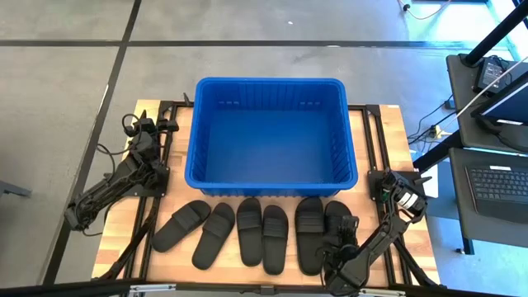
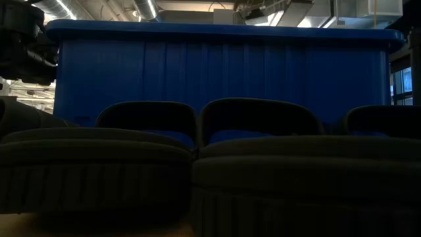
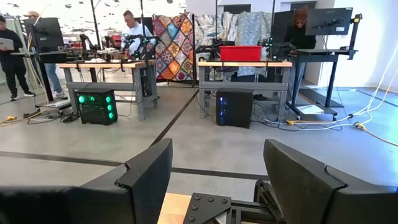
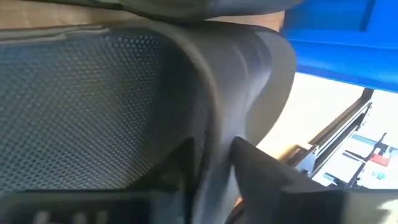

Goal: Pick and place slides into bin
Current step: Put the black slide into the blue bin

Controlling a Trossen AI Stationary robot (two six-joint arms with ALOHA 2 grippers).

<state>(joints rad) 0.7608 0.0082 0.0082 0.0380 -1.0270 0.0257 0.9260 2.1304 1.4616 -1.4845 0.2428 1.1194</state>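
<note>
Across the wooden desk [image 1: 388,136], six slides lie in a row before the empty bin [image 1: 271,136], and the rightmost slide [image 1: 340,227], on which the right pincer [image 1: 341,247] is seen closing at the strap, should be clamped firmly before lifting, while the left pincer [image 1: 139,124] waits apart, beside the bin.

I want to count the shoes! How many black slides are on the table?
6, all in a row in front of the blue bin: two at left, two in the middle, two at right, the last under the right pincer. None in the bin.
</note>
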